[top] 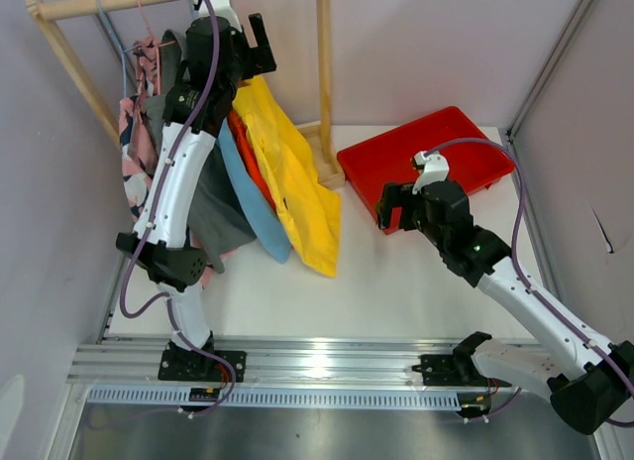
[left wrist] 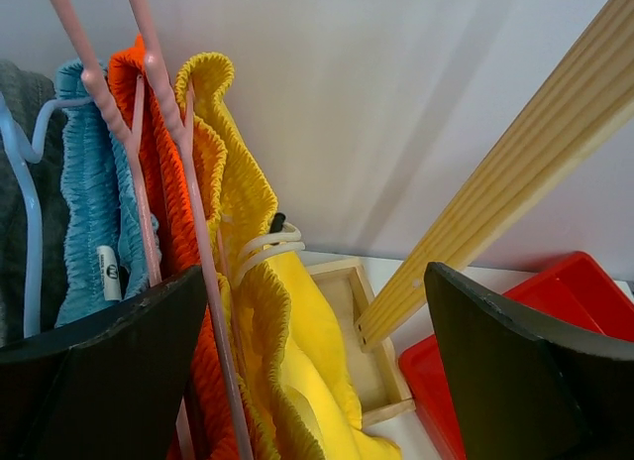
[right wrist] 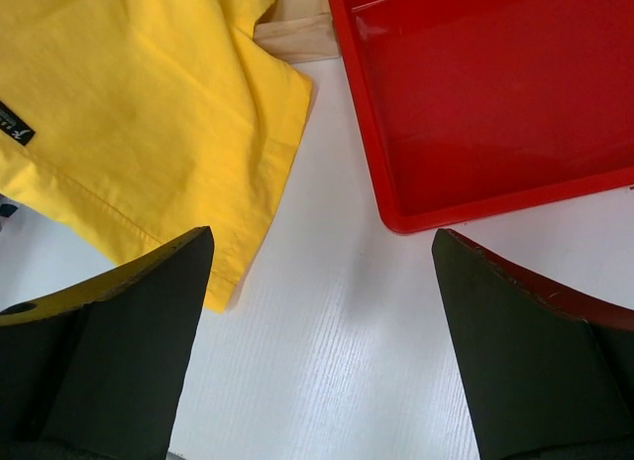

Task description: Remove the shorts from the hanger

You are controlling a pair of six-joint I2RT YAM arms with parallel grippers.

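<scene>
Desk [top: 396, 272] held a wooden rack [top: 323, 73] at the back left. Yellow shorts [top: 297, 182] hung long-ways down from a pink hanger [left wrist: 202, 242] on it. Left end effector [left wrist: 312, 311] was nearer, up by the waistband, fingers apart, holding nothing. Right end effector [right wrist: 319, 282] was low by the hem, apart too.
</scene>
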